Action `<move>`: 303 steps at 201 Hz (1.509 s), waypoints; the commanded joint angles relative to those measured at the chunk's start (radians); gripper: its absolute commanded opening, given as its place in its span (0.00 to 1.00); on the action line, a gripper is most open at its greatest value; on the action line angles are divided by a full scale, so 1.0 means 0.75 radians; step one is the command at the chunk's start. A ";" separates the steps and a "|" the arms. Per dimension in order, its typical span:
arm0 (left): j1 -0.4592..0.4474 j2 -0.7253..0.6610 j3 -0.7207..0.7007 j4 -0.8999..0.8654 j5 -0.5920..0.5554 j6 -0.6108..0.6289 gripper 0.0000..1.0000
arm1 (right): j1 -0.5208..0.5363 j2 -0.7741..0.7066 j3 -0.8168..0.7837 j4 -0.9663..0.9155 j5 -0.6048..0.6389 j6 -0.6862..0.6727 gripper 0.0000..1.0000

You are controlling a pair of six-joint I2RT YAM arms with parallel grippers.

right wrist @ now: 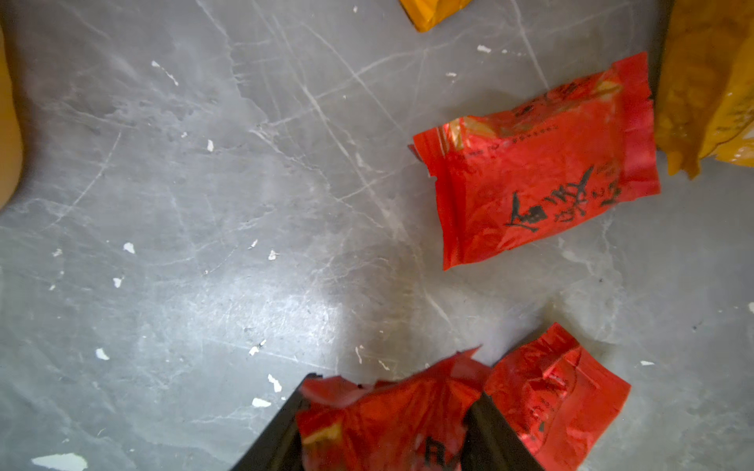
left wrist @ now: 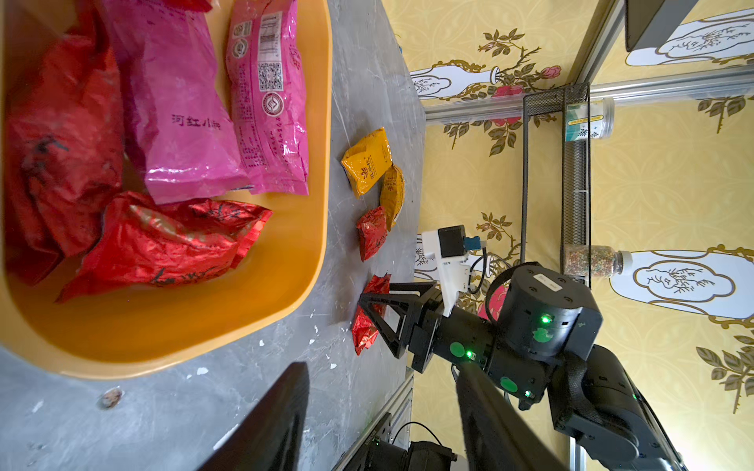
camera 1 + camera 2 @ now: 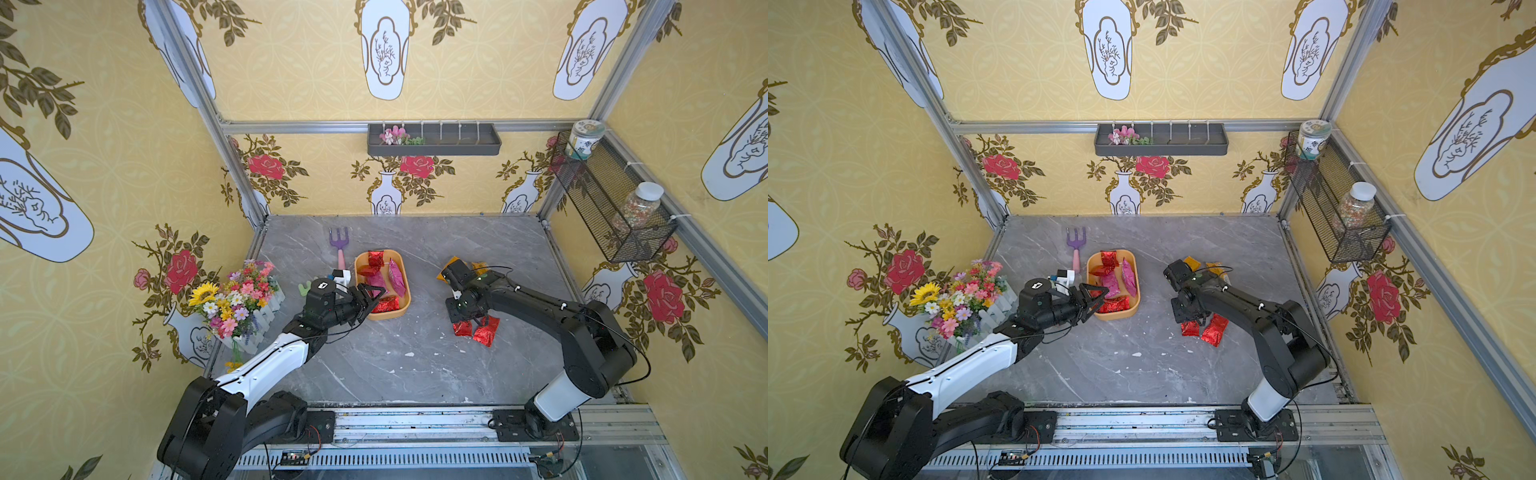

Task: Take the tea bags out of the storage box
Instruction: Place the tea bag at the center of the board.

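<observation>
Top views, read from the left wall across: the flower planter (image 3: 245, 309) crowds the table's left edge, and my left arm reaches in just beside it, so room there is tight. A green toy tool (image 3: 304, 288) pokes out from under that arm's wrist. A purple toy fork (image 3: 337, 243) lies further back, its handle end just beside the storage box (image 3: 408, 291).

My left gripper (image 3: 375, 299) hangs at the box's near-left corner. Its jaws are spread, and the left wrist view shows nothing between them. The box sits left of centre on the table. It holds three red tea bags (image 3: 386, 305) at its far and near ends, and two magenta tea bags (image 2: 175, 102) side by side in the middle.

Between the box and my right arm, the grey table (image 3: 415, 365) is bare apart from white flecks. So is the whole front strip, which gives me free room to move.

My right gripper (image 1: 395, 387) is down at the surface. Its fingers are pressed against either side of a crumpled red tea bag (image 1: 387, 428). Two loose red tea bags (image 1: 530, 171) lie on the table near it, one touching the gripped bag. Two orange-yellow tea bags (image 2: 367, 163) lie behind, partly under the arm in both top views.

On the back wall, a dark grey trough (image 3: 457, 145) holds pink artificial flowers (image 3: 395, 134) in its leftmost compartment. On the right wall, a black wire mesh basket (image 3: 598, 195) carries a labelled jar (image 3: 584, 139) at its far end. A white-lidded jar of coloured grains (image 3: 638, 205) stands upright nearer me.
</observation>
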 commanded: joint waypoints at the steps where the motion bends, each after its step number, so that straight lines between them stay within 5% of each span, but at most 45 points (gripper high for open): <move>1: -0.001 -0.016 -0.020 0.030 0.002 -0.004 0.64 | 0.009 0.011 -0.010 0.002 0.038 0.031 0.56; 102: 0.007 -0.252 -0.112 -0.128 -0.148 0.004 0.64 | 0.055 -0.091 0.009 0.001 0.047 0.048 0.68; 173: 0.056 -0.433 -0.139 -0.292 -0.227 0.023 0.66 | 0.078 -0.145 0.270 0.017 -0.066 -0.006 0.61; 239: 0.095 -0.593 -0.226 -0.408 -0.212 0.003 0.66 | 0.113 0.158 0.646 0.102 -0.313 -0.008 0.54; 303: 0.104 -0.753 -0.282 -0.517 -0.220 -0.017 0.66 | 0.156 0.512 0.996 0.193 -0.324 -0.018 0.51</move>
